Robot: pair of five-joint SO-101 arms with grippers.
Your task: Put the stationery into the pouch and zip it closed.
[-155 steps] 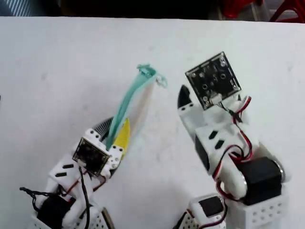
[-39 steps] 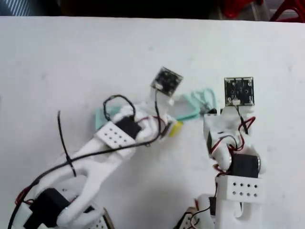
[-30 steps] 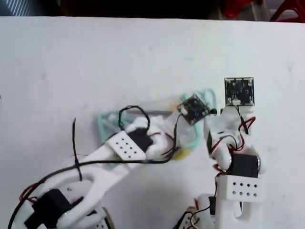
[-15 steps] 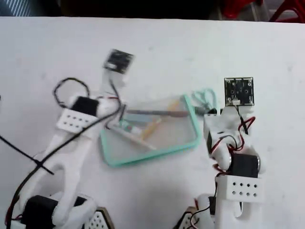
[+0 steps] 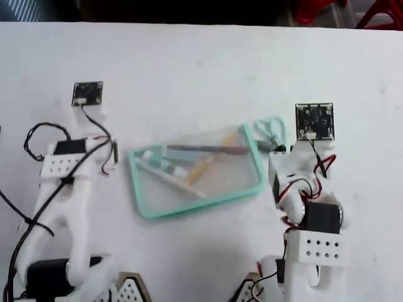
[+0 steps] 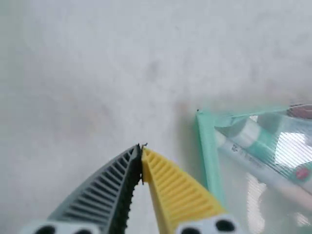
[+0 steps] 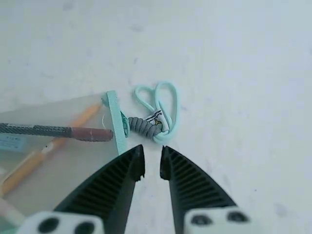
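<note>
My left claw [image 6: 141,152] sits closed beside the pouch [image 5: 230,173] on the table [image 5: 201,63], my right claw [image 7: 152,163] narrowly apart near its loop [image 7: 158,105].

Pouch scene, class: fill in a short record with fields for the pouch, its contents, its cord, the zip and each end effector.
pouch: clear with a mint edge, flat on the white table between the arms
contents: dark pen, pencil, white-and-teal pen, all inside
cord: mint, looped on the table at a pouch corner
zip: cannot tell whether closed
left end effector: shut, empty, over bare table beside a pouch corner
right end effector: slightly open, empty, close to the cord
</note>
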